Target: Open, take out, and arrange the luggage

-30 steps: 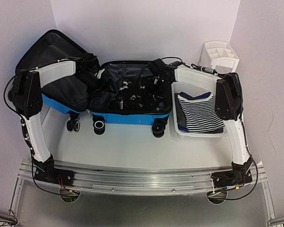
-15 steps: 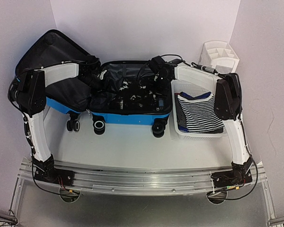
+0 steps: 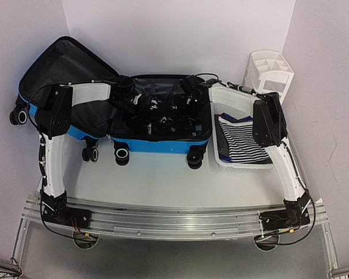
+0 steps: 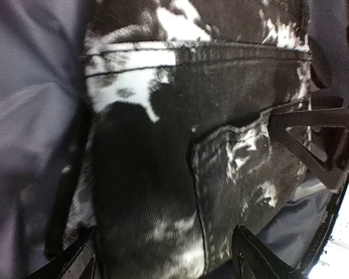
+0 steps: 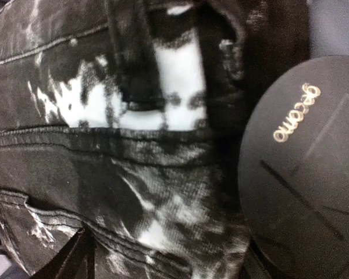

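The blue luggage (image 3: 163,145) lies open on the table, its lid (image 3: 58,64) propped up at the left with the dark grey lining showing. A black-and-white bleached denim garment (image 3: 163,113) fills the base. My left gripper (image 3: 131,100) is down in the base's left part. In the left wrist view it (image 4: 163,264) is open, fingers (image 4: 253,261) spread over the denim (image 4: 163,174). My right gripper (image 3: 190,100) is in the base's right part. In the right wrist view it (image 5: 163,261) is open over the denim (image 5: 134,174).
A round black case with gold lettering (image 5: 305,168) lies beside the denim by my right gripper. A black strap (image 4: 314,119) crosses the base. A white mesh basket (image 3: 244,164) with a striped shirt (image 3: 247,139) stands right of the luggage, a white drawer organizer (image 3: 269,68) behind it.
Both arms have swung inward. The left gripper moved right and the right gripper moved slightly left and to the front, both lower over the denim in the base.
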{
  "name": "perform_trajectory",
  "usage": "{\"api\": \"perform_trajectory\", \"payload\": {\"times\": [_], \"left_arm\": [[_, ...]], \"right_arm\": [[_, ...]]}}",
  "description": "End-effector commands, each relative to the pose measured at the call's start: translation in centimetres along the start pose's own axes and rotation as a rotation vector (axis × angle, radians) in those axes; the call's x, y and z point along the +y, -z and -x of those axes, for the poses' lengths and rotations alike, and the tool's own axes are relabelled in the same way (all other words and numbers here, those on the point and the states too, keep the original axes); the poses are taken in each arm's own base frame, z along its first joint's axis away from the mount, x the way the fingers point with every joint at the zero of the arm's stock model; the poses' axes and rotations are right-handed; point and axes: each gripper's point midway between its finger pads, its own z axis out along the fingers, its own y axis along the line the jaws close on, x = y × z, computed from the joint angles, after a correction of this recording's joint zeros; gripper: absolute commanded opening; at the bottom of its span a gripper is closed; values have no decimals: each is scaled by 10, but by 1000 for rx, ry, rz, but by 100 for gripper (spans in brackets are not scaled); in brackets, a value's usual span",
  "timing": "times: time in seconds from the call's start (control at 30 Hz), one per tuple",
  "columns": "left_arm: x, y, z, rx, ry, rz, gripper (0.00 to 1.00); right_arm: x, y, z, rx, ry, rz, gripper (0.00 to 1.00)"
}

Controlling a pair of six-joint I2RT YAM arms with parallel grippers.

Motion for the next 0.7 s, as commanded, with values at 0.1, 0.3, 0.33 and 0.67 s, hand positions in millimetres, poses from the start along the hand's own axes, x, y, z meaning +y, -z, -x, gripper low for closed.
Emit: {"api": "perform_trajectory", "payload": {"times": [0.1,0.3,0.33,0.67], "left_arm": [[-21,-21,1,46,9,-82,74],[-37,-42,-4,88,6,-135,66],[-39,-43,-4,90,4,-140,60],[-79,23,35,-21,-139,-149,0]], "right_arm": [[4,-38,-30,166,-57,76,75],[17,-53,-36,204,-109,153,74],[19,-51,-35,202,-105,166,69],[49,7,-3,91,-33,255,12]]}}
